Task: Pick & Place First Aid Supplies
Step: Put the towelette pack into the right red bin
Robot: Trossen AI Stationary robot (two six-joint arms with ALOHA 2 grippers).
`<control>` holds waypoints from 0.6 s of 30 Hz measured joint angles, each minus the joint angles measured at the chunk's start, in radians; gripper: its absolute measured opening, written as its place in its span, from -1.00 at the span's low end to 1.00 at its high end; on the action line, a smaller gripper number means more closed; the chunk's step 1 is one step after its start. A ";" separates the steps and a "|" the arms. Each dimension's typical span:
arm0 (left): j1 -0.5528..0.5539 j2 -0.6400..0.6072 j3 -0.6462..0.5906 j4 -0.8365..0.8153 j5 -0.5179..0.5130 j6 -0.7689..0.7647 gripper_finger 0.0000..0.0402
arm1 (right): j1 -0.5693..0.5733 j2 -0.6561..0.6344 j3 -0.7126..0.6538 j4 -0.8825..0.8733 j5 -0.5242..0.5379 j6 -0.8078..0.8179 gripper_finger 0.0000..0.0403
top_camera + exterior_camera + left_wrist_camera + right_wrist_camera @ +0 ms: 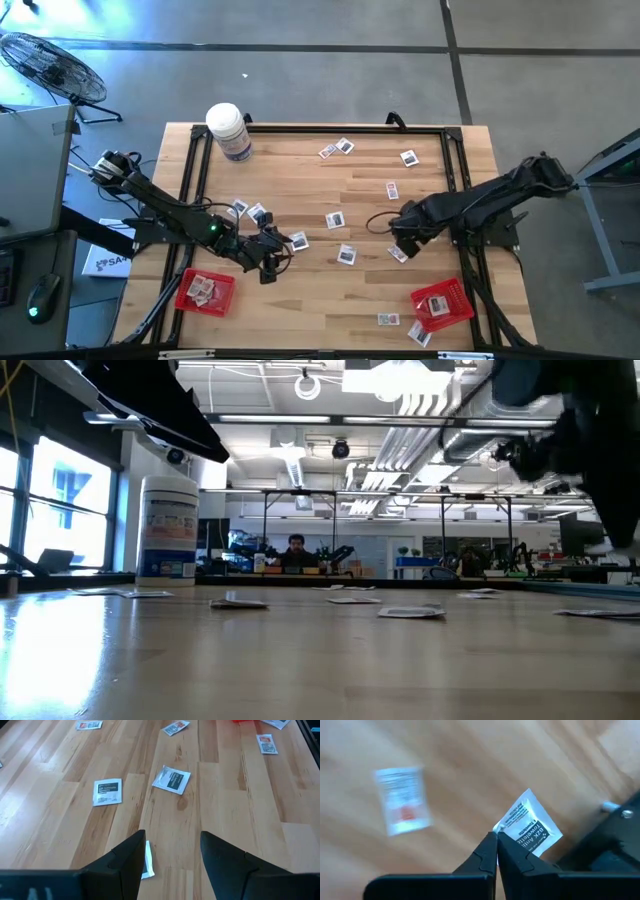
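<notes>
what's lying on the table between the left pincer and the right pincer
Between the left pincer and right pincer, a few packets on bare wood, per the high view.

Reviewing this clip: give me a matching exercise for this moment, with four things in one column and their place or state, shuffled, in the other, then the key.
Things:
1. left gripper
2. right gripper
3. white bottle
4. left red tray

Places or states:
A. stands upright near the table's far left corner
B. shut, pinching the edge of a white packet
C. lies at the table's near left, with packets inside
D. open, holding nothing, above bare wood

Pairs: 1-D, 2-B, 3-A, 4-C
</notes>
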 joint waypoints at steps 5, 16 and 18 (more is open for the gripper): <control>0.000 0.000 0.000 0.001 0.002 0.000 -0.07 | 0.155 0.001 0.147 0.006 -0.065 0.181 -0.99; 0.000 0.000 0.000 0.001 0.009 0.000 -0.07 | 0.555 0.083 0.260 0.088 -0.173 0.844 -1.00; 0.000 0.000 0.000 0.001 0.011 0.000 -0.07 | 0.586 0.135 0.260 0.088 -0.199 0.887 -1.00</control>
